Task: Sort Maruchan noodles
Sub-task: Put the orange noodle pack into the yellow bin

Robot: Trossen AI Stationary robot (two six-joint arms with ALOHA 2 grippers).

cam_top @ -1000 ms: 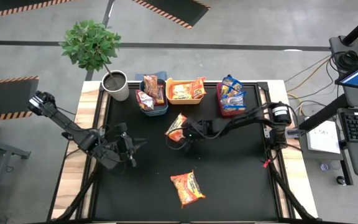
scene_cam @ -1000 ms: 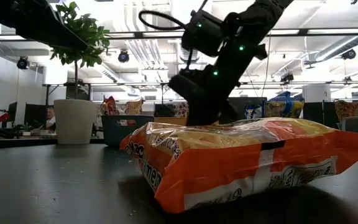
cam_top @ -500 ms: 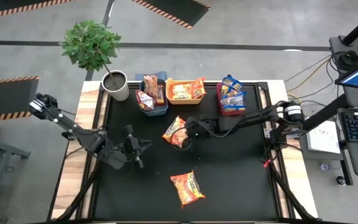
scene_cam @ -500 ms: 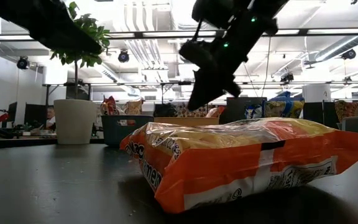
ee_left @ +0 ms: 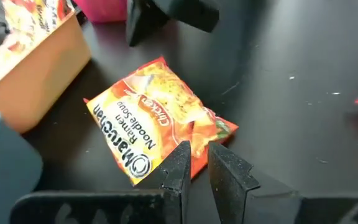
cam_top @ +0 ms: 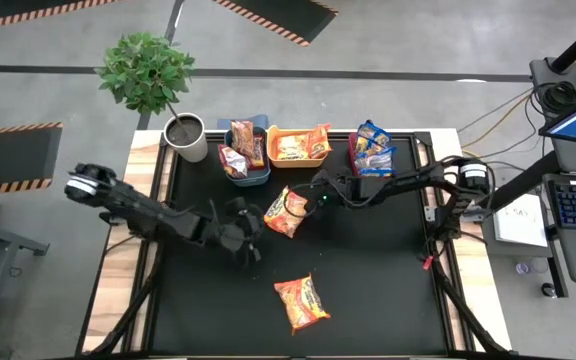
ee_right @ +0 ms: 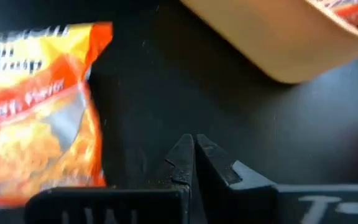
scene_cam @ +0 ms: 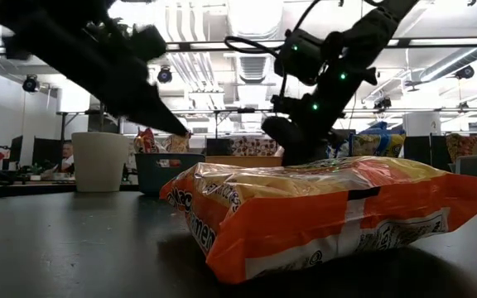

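- The nearest packet (cam_top: 302, 303), a flat orange crinkly plastic pouch with a glossy puffed face, lay alone near the front edge of the black worktop (cam_top: 388, 290). It had not moved over the last second, and neither hand was near it.
- The left hand (cam_top: 251, 233) had travelled from the left side of the worktop towards the centre. It ended just beside the middle packet (cam_top: 285, 212), on that packet's left. Its fingers (ee_left: 178, 163) stood nearly together with a narrow gap and held nothing.
- The middle packet, orange with printed lettering, had stayed in about the same place while the right arm worked at it. It lay flat on the worktop, in front of the gap between the blue bin (cam_top: 247, 172) and the yellow bin (cam_top: 276, 157).
- The right hand (cam_top: 320, 193) had drawn back from that packet and stood just beside its right edge. Its fingers were fully closed on nothing, so the packet was free.
- Judgement: the middle packet appeared to be passing from the right arm to the left, and two orange packets remained unsorted.
- Farthest back, three rigid plastic bins stood in a row. The blue bin held dark red packets, the yellow bin orange ones, and the red bin (cam_top: 354, 160) blue ones.
- A white pot (cam_top: 186, 138) with a leafy plant stood left of the bins.
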